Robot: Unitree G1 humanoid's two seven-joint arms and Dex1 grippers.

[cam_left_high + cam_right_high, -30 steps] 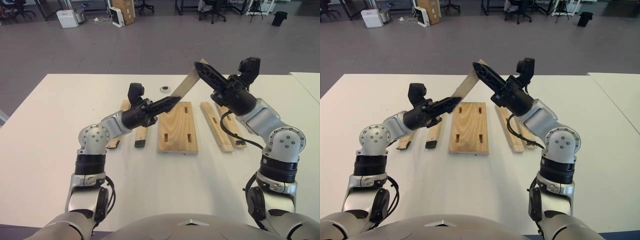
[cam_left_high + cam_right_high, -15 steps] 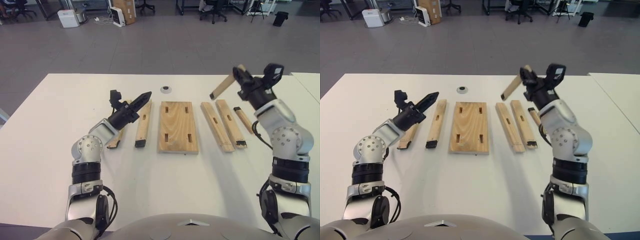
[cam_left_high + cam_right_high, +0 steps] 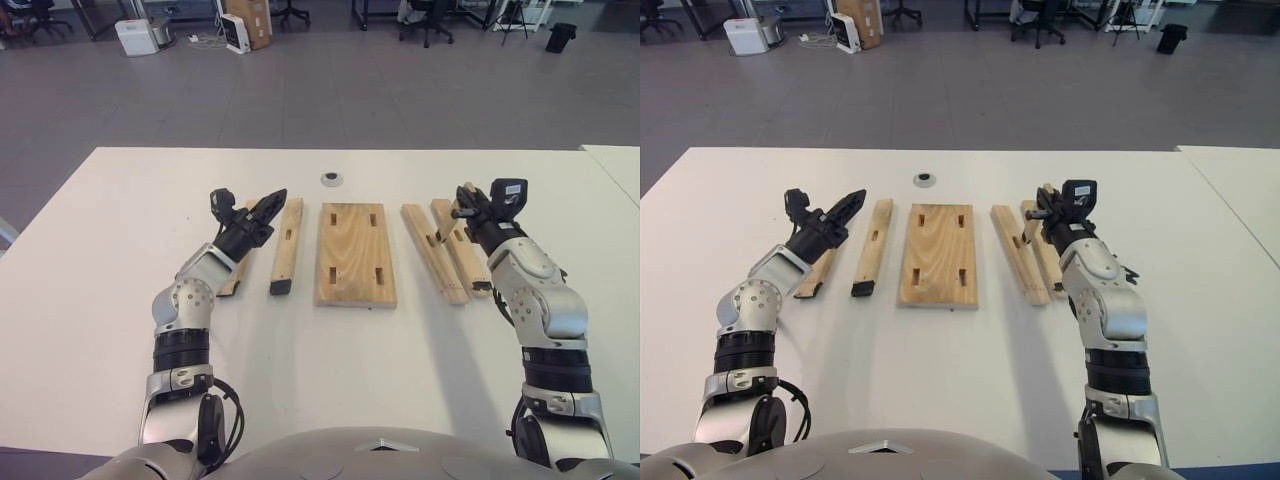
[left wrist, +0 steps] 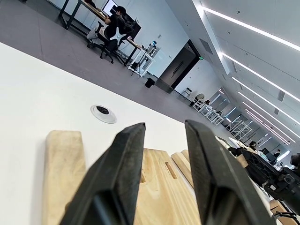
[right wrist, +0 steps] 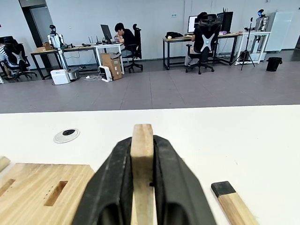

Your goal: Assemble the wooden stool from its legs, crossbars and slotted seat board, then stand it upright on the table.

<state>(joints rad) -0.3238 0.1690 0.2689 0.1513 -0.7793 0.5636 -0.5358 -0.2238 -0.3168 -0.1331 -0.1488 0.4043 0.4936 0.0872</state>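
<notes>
Right jaws around wooden piece (image 5: pixel 142 154)

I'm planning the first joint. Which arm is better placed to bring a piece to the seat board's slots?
Right, probably: the right gripper is shut on a wooden piece near the seat board, while the left gripper hangs open and empty.

The board (image 3: pixel 356 253) is laid at the middle of the table (image 3: pixel 90 300). Just left of it the left leg (image 3: pixel 286 243) is set, and farther left the outer left leg (image 3: pixel 231 283) is partly covered by the left gripper (image 3: pixel 274 199). To the board's right, the right leg (image 3: pixel 432 252) and the outer right leg (image 3: pixel 464 252) are laid side by side. Over them a bar (image 5: pixel 142 150) is held in the right gripper (image 3: pixel 463 208). A grommet (image 3: pixel 331 179) is seated behind the board.
</notes>
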